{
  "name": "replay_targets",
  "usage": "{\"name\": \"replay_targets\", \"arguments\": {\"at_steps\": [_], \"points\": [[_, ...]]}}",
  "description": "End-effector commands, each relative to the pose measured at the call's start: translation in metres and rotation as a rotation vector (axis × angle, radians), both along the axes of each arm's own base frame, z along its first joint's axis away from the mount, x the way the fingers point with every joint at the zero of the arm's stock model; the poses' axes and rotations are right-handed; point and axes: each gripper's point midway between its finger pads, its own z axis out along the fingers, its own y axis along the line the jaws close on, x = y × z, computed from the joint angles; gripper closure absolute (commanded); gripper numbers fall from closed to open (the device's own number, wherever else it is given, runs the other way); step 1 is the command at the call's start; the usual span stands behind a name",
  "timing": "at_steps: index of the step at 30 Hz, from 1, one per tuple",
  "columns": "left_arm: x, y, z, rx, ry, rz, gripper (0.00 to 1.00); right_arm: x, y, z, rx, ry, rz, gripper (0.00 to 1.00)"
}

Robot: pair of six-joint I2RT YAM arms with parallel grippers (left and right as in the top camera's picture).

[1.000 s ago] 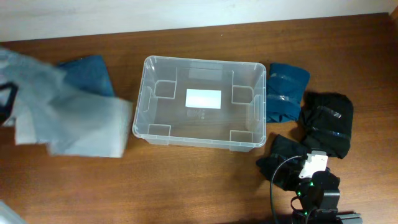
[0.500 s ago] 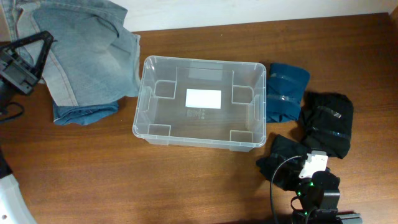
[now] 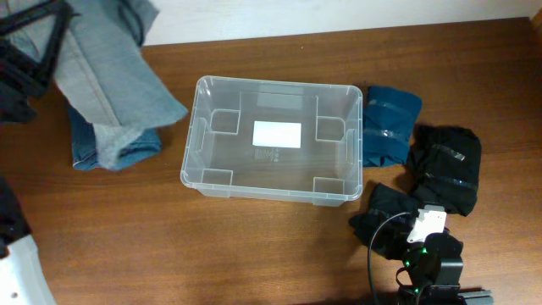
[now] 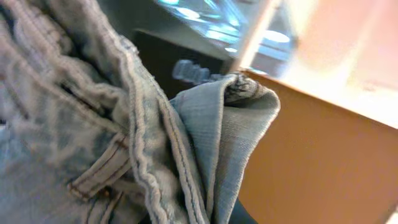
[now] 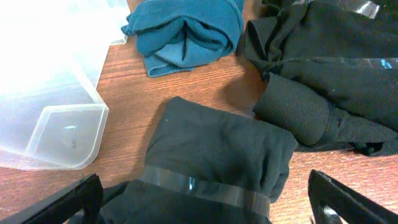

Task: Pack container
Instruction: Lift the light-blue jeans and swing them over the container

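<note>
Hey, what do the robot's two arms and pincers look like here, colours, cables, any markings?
The left pincer is a black triangular frame; a white casing shows at the lower left edge. The right arm is black with green lights, a white block on top and a looping black cable. Its fingertips are black. No readable markings.

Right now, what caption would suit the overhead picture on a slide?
Denim jeans held aloft beside the empty clear container; a teal bundle and black bundles lie on its other side.
</note>
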Motion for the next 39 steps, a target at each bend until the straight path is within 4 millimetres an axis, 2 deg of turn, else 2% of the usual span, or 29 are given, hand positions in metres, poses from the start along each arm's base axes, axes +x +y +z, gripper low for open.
{"name": "replay_targets", "arguments": {"at_steps": [1,6,12,13,14,15,19,23,26,31,35,39], "points": [[-0.018,-0.021,0.015,-0.076,0.046,-0.086,0.99,0.0,0.0,-0.003,-0.002,0.002,0.002,0.02],[-0.015,-0.056,0.015,-0.099,0.042,-0.194,1.0,0.0,0.0,-0.003,-0.002,0.002,0.002,0.02],[-0.006,-0.112,0.005,-0.116,0.053,-0.334,1.0,0.0,0.0,-0.003,-0.002,0.002,0.002,0.02],[0.0,-0.129,-0.005,-0.11,0.083,-0.365,0.99,0.0,0.0,-0.003,-0.002,0.002,0.002,0.02],[0.004,-0.136,-0.011,-0.106,0.103,-0.373,0.99,0.0,0.0,-0.003,-0.002,0.002,0.002,0.02],[0.017,-0.154,-0.027,-0.096,0.156,-0.374,0.99,0.0,0.0,-0.003,-0.002,0.002,0.002,0.02],[0.041,-0.185,-0.06,-0.067,0.235,-0.351,0.99,0.0,0.0,-0.003,-0.002,0.002,0.002,0.02],[0.056,-0.207,-0.086,-0.043,0.301,-0.36,0.99,0.0,0.0,-0.003,-0.002,0.002,0.002,0.02],[0.067,-0.211,-0.109,0.008,0.344,-0.332,0.99,0.0,0.0,-0.003,-0.002,0.002,0.002,0.02],[0.082,-0.204,-0.146,0.109,0.407,-0.22,0.99,0.0,0.0,-0.003,-0.002,0.002,0.002,0.01],[0.088,-0.191,-0.167,0.172,0.447,-0.175,0.99,0.0,0.0,-0.003,-0.002,0.002,0.002,0.01],[0.096,-0.168,-0.203,0.277,0.528,-0.091,0.99,0.0,0.0,-0.003,-0.002,0.002,0.002,0.01]]}}
